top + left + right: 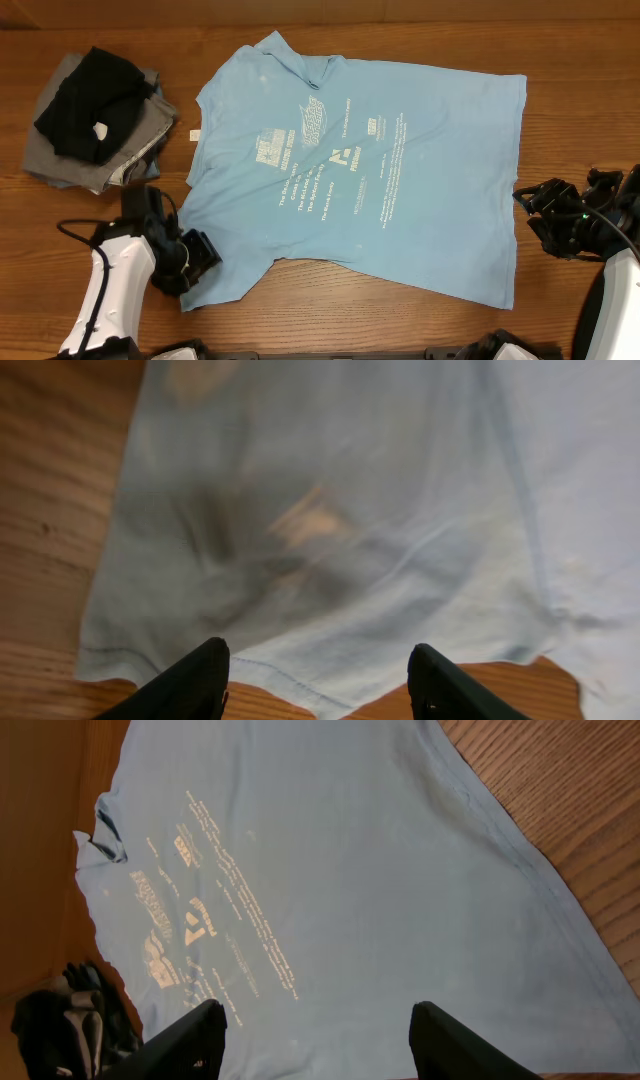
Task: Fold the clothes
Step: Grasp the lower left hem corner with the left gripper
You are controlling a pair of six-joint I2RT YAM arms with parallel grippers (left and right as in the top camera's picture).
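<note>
T-shirt (370,160) lies spread flat, print up, mid-table (570,50). Left gripper (200,258) sits over the shirt's near-left corner with its jaws apart, the fabric edge loose beneath and nothing pinched. Right gripper (530,208) hangs just beside the right edge, jaws apart too, empty. Black and grey pile (95,115) sits far left, apart from the shirt.

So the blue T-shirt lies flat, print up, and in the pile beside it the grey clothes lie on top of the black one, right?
Not quite: the overhead view shows the black one on top of the grey clothes. The T-shirt does lie flat, print up, beside them.
</note>
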